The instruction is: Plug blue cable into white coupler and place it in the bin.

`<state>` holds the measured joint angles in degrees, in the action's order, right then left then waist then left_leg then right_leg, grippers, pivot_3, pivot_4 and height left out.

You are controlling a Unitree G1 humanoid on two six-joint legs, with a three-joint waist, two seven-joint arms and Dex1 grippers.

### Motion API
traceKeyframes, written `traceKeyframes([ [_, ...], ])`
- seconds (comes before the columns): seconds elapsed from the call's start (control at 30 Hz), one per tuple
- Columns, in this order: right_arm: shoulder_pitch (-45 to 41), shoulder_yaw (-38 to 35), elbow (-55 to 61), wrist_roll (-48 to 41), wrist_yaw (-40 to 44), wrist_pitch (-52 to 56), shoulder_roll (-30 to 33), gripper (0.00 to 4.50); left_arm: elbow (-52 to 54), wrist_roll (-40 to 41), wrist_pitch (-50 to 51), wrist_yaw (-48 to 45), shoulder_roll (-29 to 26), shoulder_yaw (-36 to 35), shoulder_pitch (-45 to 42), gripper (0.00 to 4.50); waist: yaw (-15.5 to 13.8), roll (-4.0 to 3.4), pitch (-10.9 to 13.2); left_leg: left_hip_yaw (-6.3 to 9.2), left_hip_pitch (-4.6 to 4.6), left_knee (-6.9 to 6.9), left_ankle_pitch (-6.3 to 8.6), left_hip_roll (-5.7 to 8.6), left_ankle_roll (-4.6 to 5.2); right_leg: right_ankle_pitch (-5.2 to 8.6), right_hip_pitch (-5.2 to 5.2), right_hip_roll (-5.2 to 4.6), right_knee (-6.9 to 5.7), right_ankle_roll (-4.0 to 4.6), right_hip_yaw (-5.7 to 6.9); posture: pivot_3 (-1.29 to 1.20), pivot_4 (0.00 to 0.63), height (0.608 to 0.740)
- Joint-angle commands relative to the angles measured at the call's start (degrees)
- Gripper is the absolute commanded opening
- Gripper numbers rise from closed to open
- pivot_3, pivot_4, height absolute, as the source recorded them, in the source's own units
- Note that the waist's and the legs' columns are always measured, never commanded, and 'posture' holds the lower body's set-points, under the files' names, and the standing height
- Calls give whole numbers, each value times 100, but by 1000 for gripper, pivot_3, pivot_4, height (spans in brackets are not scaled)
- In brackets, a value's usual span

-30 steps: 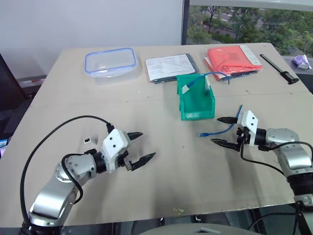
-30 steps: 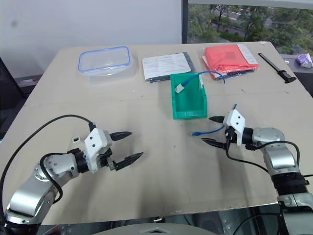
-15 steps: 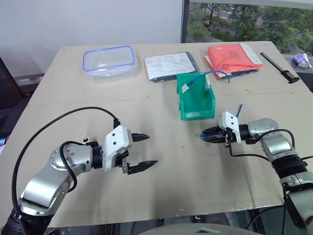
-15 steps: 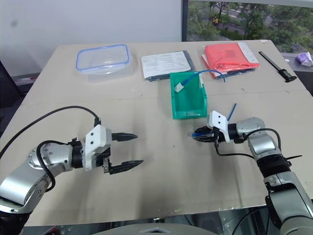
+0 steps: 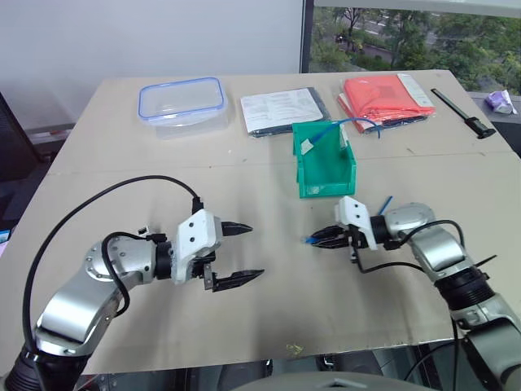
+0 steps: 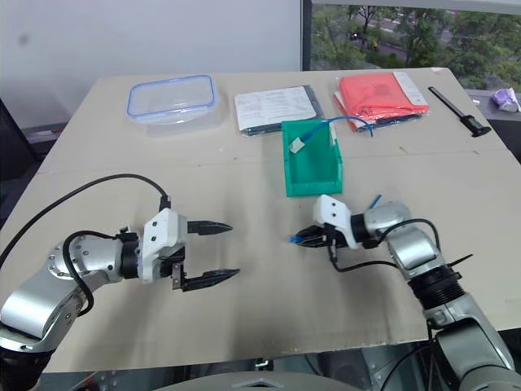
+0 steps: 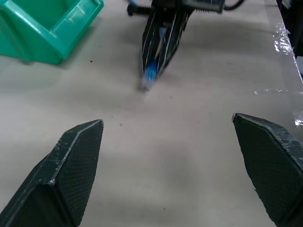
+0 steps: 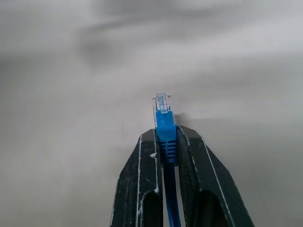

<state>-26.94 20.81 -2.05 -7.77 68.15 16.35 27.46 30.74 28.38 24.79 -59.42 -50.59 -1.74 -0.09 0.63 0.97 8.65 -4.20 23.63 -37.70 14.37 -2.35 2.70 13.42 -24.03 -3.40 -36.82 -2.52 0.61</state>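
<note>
Jaws of the right gripper [image 5: 319, 239] clamped on the blue cable [image 8: 164, 124]; jaws of the left gripper [image 5: 242, 253] spread wide apart
The cable's clear plug juts past the fingertips, above the tabletop [image 5: 277, 301] just in front of the green bin [image 5: 326, 173]; the tail trails behind the wrist

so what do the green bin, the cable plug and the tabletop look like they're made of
The bin looks like moulded plastic: even green, slightly glossy walls. The blue cable, shut in the right gripper, has a clear plug, likely hard plastic with tiny contacts inside, behind a ribbed blue boot that looks rubbery. The table is matte beige, perhaps board or cardboard; a seam crosses it.
</note>
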Motion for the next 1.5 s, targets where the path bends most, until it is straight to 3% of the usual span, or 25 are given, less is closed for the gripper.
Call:
traceKeyframes([
  [0.03,-65,-29,207,17,-130,39,-8,1213,34,-51,-84,-86,32,151,-167,4500,-11,0,0,0,3,-5,0,0,0,0,0,0,0,0,0,0,150,740],
  [0.13,-16,-192,355,-126,-169,181,79,2654,-91,-230,-128,-209,64,523,-404,4500,-28,0,0,1,9,-24,1,0,1,0,3,-1,0,0,1,0,150,740],
  [0.17,9,-271,378,-164,-229,174,88,2850,-178,-322,-142,-257,78,678,-534,4500,-31,0,1,1,10,-31,1,1,2,0,7,-1,-1,0,0,0,150,740],
  [0.23,162,-551,530,-390,-384,183,58,3896,-532,-530,-122,-326,239,1058,-962,4500,-50,0,1,3,9,-42,2,2,3,-1,12,2,-3,0,2,0,150,740],
  [0.27,315,-723,683,-559,-387,177,96,4048,-831,-759,-182,-354,361,1314,-1258,4500,-83,-1,1,4,10,-48,2,1,3,-1,13,4,-6,0,2,0,150,740],
  [0.5,1539,-1772,1418,-1309,-478,4,456,4048,-2377,-1609,-636,-436,1309,2251,-2464,4500,-155,1,0,3,12,-67,2,3,4,-1,38,25,-3,0,5,0,150,740],
  [0.87,3003,-2734,1979,-1778,-479,-526,863,4048,-3254,-2093,-1121,-915,1714,2636,-2911,4500,-140,1,0,11,7,-64,2,-7,4,0,35,40,-12,0,0,0,150,740],
  [0.97,3154,-2778,2074,-1893,-403,-535,970,4135,-3362,-2136,-1166,-935,1846,2653,-2988,3317,-141,1,0,14,7,-69,2,-4,5,-1,37,39,-12,0,-6,0,150,740],
  [1.2,3152,-2735,2166,-2023,-385,-524,1070,4135,-3572,-2222,-1283,-1024,2051,2653,-3096,49,-143,1,0,22,7,-71,3,-1,6,-1,37,39,-12,-1,-14,0,150,740],
  [1.4,3236,-2673,2272,-2176,-458,-287,1089,4135,-3570,-2076,-1156,-1037,2136,2481,-3060,49,-143,2,0,23,8,-71,3,-1,6,-1,37,39,-12,-1,-14,0,150,740],
  [1.5,3488,-2701,2682,-3033,-872,860,1028,4135,-3119,-1108,-78,-789,2548,1922,-2989,49,-148,2,0,31,10,-71,3,-1,6,-1,37,39,-12,-1,-12,0,150,740],
])
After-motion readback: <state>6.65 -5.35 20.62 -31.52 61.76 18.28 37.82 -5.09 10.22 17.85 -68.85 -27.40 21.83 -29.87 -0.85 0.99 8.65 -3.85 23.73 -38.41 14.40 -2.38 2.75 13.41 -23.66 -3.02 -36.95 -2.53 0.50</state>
